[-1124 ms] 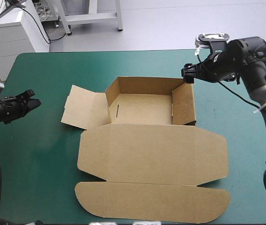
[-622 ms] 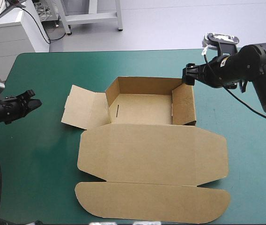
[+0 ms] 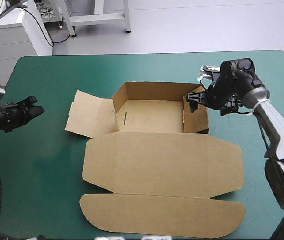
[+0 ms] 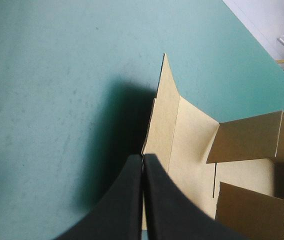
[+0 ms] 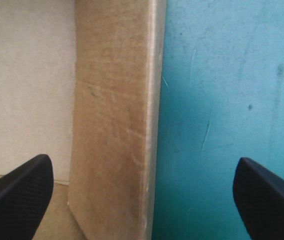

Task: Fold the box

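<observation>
Nearest, at 6 o'clock on the teal-green cover (image 3: 42,165), the rounded tuck flap (image 3: 162,215) of the brown box (image 3: 154,116) is lying flat, and the broad lid (image 3: 162,162) is spreading flat just beyond it across the middle of the table. Farther on, the tray (image 3: 132,112) is standing open with its walls raised. A side flap (image 3: 84,116) is sticking out above the cover at the tray's 9 o'clock. Well apart from that flap, out at 9 o'clock near the table's left edge, the left gripper (image 3: 38,110) is hovering with its black fingers (image 4: 127,200) pressed together into one point. It is holding nothing and aiming toward the flap's edge. Farthest off, at about 2 o'clock, the right gripper (image 3: 194,97) is hanging over the tray's right wall (image 5: 117,125) with its fingers (image 5: 17,195) standing wide apart. One is sitting on the tray's side of the wall, the other on the bare cover's side. Whether either finger is touching the board cannot be told.
</observation>
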Tool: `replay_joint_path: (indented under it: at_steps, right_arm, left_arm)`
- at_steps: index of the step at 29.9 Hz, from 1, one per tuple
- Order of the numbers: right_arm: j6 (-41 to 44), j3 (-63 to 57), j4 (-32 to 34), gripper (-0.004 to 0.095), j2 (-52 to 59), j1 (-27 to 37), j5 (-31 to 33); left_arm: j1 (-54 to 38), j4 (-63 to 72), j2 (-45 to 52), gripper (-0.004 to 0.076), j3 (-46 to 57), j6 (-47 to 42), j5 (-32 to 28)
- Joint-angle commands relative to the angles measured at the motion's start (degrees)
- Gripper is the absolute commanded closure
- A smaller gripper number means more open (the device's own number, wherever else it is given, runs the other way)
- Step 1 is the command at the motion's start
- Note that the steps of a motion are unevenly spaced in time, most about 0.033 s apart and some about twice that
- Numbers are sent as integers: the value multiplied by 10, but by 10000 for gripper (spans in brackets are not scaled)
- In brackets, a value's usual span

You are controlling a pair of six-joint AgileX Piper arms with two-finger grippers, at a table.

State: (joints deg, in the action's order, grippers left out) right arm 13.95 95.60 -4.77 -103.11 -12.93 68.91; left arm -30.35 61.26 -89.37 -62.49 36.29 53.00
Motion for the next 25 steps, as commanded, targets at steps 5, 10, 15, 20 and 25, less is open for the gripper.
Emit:
replay_joint_path:
  at_steps: [5,10,15,20,25]
  right_arm:
    - [-9,15,2,17,-22,1,-12]
    - [-12,15,-4,38,-23,1,-19]
    - [-19,15,-4,279,-24,1,-11]
    - [-56,15,-13,913,-28,1,9]
    - [-66,22,-19,908,-28,1,22]
  left_arm:
    - [0,29,24,732,-16,1,0]
    - [0,29,24,732,-16,1,0]
    - [0,29,24,732,-16,1,2]
    - [0,28,24,732,-16,1,2]
    - [0,27,24,732,-16,1,2]
